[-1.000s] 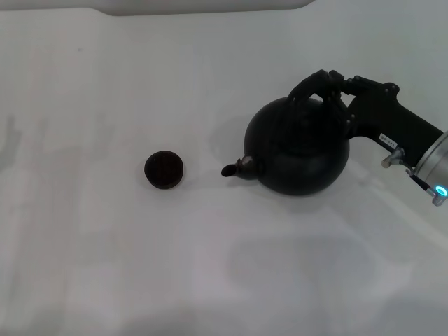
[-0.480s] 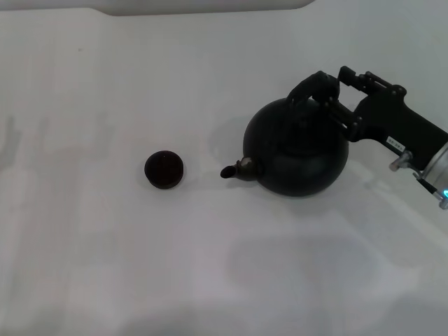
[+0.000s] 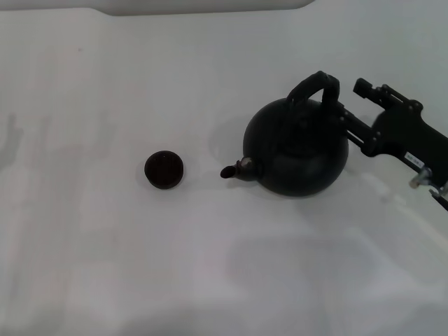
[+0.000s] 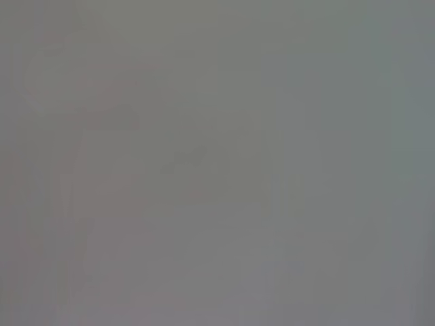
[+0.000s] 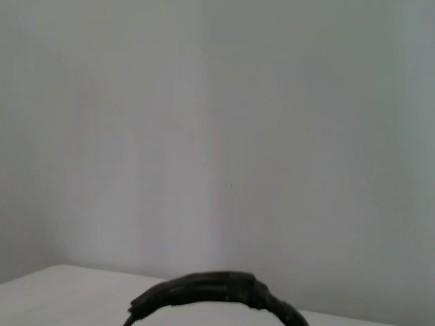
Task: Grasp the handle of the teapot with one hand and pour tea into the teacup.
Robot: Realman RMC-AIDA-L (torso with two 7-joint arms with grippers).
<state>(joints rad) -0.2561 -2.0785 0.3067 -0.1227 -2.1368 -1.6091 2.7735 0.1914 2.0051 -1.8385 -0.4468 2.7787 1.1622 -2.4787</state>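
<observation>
R gripper (image 3: 348, 112), head view, right-centre of frame: fingers spread, holding nothing. One finger (image 3: 350, 126) lies along the right flank of the teapot (image 3: 297, 150), the other (image 3: 371, 87) stands off to the upper right; tips sit just right of the handle (image 3: 313, 87), which is free of them. Can't tell if the lower finger touches the pot wall.

Key relation: handle lies left of the fingertips, arching up over the pot top, long axis running roughly toward the gripper. R arm is the nearer by far.

Pot stands upright on the table (image 3: 105, 266), spout (image 3: 236, 169) pointing left at the teacup (image 3: 164, 169), centre-left, apart from the spout. Cup contents: can't tell.

R wrist view: handle arc only, bottom edge. L gripper not in view; L wrist view blank.
</observation>
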